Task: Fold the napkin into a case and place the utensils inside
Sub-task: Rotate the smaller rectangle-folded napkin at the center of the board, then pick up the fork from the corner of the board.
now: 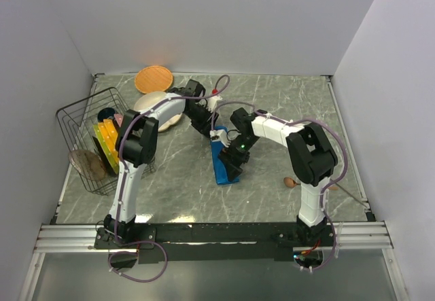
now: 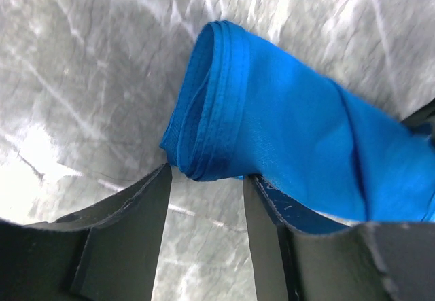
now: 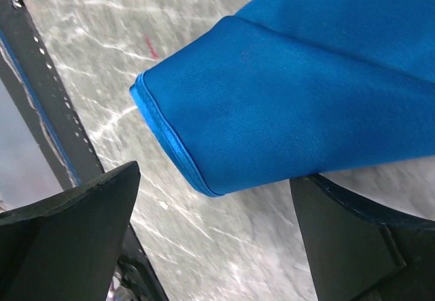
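The napkin (image 1: 222, 167) lies on the table folded into a narrow, long blue case. My left gripper (image 1: 209, 135) is at its far end, jaws open. In the left wrist view the layered end of the cloth (image 2: 272, 111) lies just ahead of the gripper (image 2: 207, 179) and rests over the right finger (image 2: 272, 219). My right gripper (image 1: 234, 161) is over the case's right side, jaws open. In the right wrist view a folded corner (image 3: 285, 97) lies ahead of the gripper (image 3: 216, 179), over the right finger (image 3: 353, 240). A brown wooden spoon (image 1: 290, 182) lies to the right.
A wire basket (image 1: 95, 138) with coloured plates stands at the left. An orange plate (image 1: 153, 79) and a white divided plate (image 1: 163, 107) lie at the back left. The table's black front rail (image 3: 41, 97) is some way from the right gripper.
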